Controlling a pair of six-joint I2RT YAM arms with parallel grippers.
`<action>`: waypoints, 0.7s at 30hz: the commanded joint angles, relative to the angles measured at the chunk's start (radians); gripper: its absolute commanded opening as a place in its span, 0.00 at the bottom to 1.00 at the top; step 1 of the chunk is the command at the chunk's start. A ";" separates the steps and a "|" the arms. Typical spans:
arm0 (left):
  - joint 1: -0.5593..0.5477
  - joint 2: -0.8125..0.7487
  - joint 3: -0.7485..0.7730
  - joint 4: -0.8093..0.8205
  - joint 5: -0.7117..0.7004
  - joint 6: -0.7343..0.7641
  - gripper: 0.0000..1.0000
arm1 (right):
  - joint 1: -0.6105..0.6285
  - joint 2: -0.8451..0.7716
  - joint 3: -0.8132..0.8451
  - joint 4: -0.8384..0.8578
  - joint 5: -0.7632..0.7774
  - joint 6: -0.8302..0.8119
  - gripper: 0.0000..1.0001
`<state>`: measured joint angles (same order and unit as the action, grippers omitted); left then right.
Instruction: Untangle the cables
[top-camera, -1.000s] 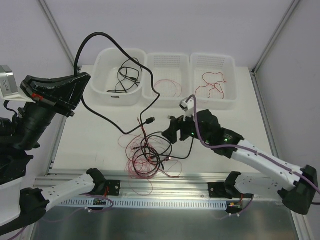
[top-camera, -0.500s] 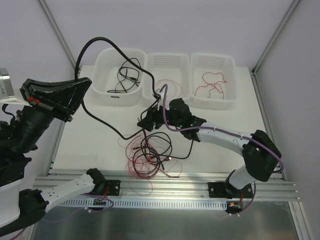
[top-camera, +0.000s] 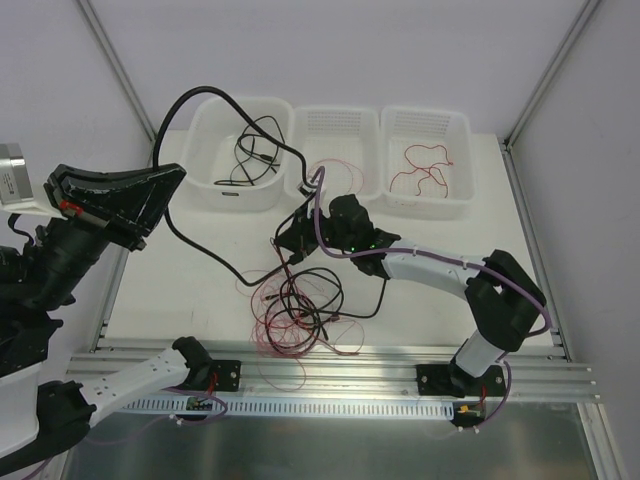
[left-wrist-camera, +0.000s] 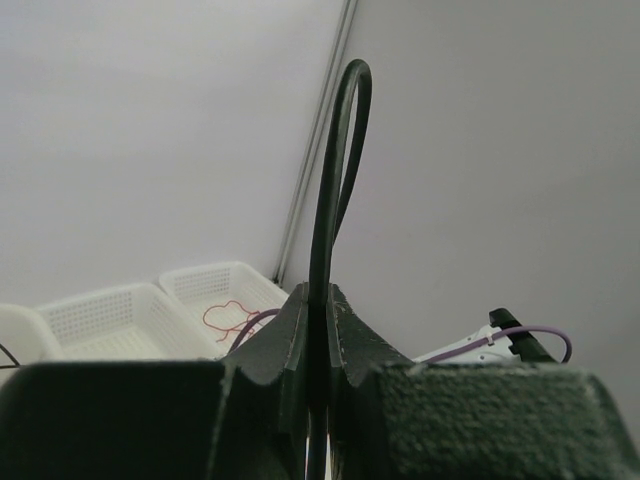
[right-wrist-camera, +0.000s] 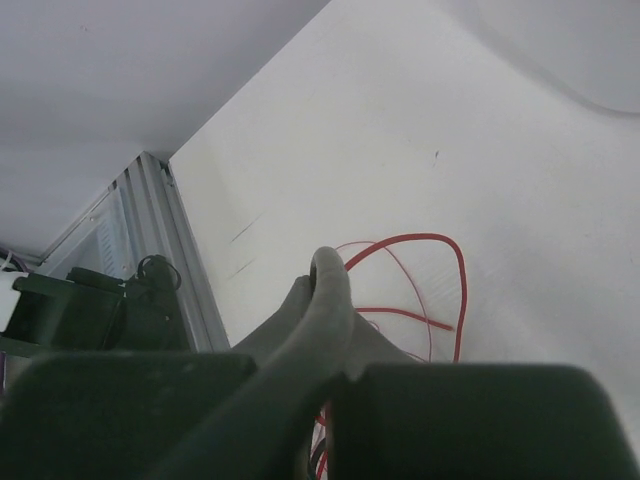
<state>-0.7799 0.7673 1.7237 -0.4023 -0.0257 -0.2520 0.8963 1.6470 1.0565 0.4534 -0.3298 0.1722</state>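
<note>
White walls close in a white desk (top-camera: 420, 320) seen from above. Near its front edge the cables (top-camera: 300, 310) lie in a tangle of thin red loops and black strands. One thick black cable (top-camera: 200, 93) rises out of it, arches high over the left basket (top-camera: 230, 195) and comes down again. The left claw (top-camera: 170, 178), raised beyond the desk's left side on a bent arm, is clamped on this cable. The right arm reaches across from the right, and the right claw (top-camera: 288, 240) sits low at the far edge of the tangle, where that cable appears to run. The baskets stand in a row at the back: black leads in the left one, fine red wire in the middle basket (top-camera: 350, 120), red wire in the right basket (top-camera: 430, 205).

From the left wrist, the left claw (left-wrist-camera: 318, 305) has its fingers pressed together on the thick black cable (left-wrist-camera: 335, 180), which stands up as a narrow loop against the grey wall.

From the right wrist, the right claw (right-wrist-camera: 330, 325) is closed on the thick black cable (right-wrist-camera: 322, 285), which fills the gap between its fingers. Red wire (right-wrist-camera: 440, 255) curls on the desk (right-wrist-camera: 450, 130) just beyond, with an aluminium rail (right-wrist-camera: 140, 220) at the left.
</note>
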 joint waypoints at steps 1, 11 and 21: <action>-0.005 -0.025 -0.009 0.077 0.014 -0.026 0.00 | -0.005 -0.022 0.039 0.039 -0.005 -0.022 0.01; -0.005 -0.094 -0.260 0.051 -0.222 0.063 0.00 | -0.063 -0.337 0.146 -0.381 0.167 -0.334 0.01; -0.005 -0.065 -0.532 0.045 -0.287 0.051 0.06 | -0.082 -0.535 0.607 -0.817 0.396 -0.565 0.01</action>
<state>-0.7795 0.6960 1.2194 -0.3935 -0.2771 -0.1997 0.8135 1.1484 1.5024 -0.2428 -0.0189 -0.2768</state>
